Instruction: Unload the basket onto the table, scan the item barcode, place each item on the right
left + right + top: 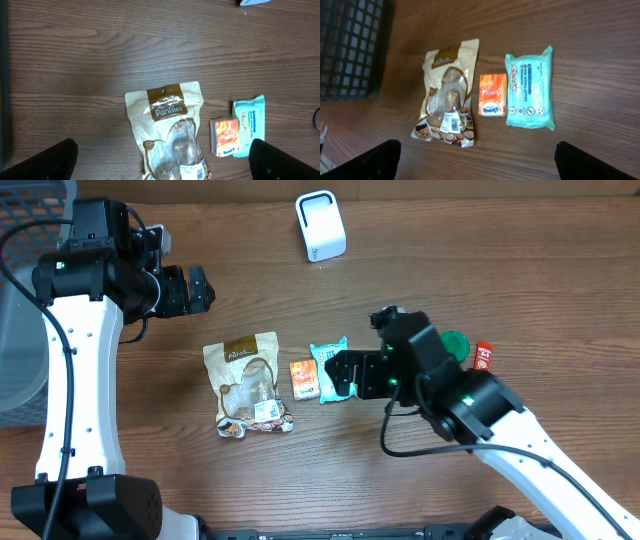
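Right claw point(340, 376) hangs with its fingers spread wide and nothing between them, high over a row of three items. Which one is meant for scanning cannot be told. In the wrist view the orange packet point(492, 95) lies closest to the line midway between the fingers, so I take it as the likely pick. It lies flat ahead of the fingertips, close beside the teal tissue pack point(530, 89) on one side and near the snack pouch point(449, 95) on the other.

To do the pick well, the claw should centre on the packet's narrow width and come straight down. One finger must go into the slim gap next to the tissue pack so that only one item is caught. No barcode shows on the packet's upper face, so it is probably underneath. A grip on the edges would leave both faces free to turn.

White scanner point(321, 226) stands well apart from the claw, beyond the row of items. Left claw point(203, 288), also wide open and empty, hovers off past the pouch.
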Tool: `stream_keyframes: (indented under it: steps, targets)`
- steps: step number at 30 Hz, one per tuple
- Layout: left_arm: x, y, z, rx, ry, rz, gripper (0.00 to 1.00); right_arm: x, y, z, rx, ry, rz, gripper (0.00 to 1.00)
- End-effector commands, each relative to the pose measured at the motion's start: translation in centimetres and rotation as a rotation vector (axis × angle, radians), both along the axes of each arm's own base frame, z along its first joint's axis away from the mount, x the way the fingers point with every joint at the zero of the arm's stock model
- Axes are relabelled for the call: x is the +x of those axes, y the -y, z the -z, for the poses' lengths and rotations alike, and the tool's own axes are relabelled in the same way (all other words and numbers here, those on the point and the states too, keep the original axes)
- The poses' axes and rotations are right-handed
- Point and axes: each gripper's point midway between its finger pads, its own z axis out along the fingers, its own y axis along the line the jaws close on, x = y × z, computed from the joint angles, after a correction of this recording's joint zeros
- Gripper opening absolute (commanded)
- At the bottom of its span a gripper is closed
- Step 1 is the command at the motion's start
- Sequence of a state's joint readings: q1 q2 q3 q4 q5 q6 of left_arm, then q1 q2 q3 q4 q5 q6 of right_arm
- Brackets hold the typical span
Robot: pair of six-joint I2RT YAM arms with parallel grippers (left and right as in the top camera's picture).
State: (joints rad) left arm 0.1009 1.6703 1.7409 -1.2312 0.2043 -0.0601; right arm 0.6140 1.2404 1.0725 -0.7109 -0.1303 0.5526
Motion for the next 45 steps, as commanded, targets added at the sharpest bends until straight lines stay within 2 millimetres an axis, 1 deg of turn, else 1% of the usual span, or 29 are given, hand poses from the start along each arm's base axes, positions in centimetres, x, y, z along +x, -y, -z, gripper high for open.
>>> stream_keyframes:
  steps: [1,7,15,19,23,31,34,36,41,45]
  targets:
    - [0.0,-0.2,0.3,0.002,-0.006,-0.003,1.00,0.4,1.2,-1.3,0.014,0.036,0.031,1.00]
    - [0.0,-0.2,0.3,0.002,-0.006,-0.003,1.00,0.3,2.4,-0.5,-0.016,0.000,0.059,1.00]
    - [0.0,-0.2,0.3,0.002,-0.006,-0.003,1.00,1.4,3.8,-0.5,-0.066,0.039,0.126,1.00]
    - [0.0,-0.2,0.3,0.002,-0.006,-0.003,1.00,1.8,4.2,0.3,-0.101,0.035,0.144,1.00]
    - [0.0,-0.2,0.3,0.002,-0.006,-0.003,1.00,2.2,3.9,2.2,-0.134,-0.013,0.141,1.00]
    - [0.0,-0.2,0.2,0.002,-0.006,-0.003,1.00,2.8,3.5,8.0,-0.236,-0.155,0.132,1.00]
    - [0.0,-0.2,0.3,0.002,-0.006,-0.003,1.00,2.8,3.6,9.5,-0.261,-0.190,0.129,1.00]
    - [0.0,-0.2,0.3,0.002,-0.006,-0.003,1.00,2.8,3.6,9.9,-0.280,-0.192,0.106,1.00]
    - [0.0,-0.2,0.2,0.002,-0.006,-0.003,1.00,2.7,3.6,10.1,-0.314,-0.168,0.043,0.99]
    - [0.0,-0.2,0.3,0.002,-0.006,-0.003,1.00,3.0,3.4,10.1,-0.309,-0.160,0.044,0.87]
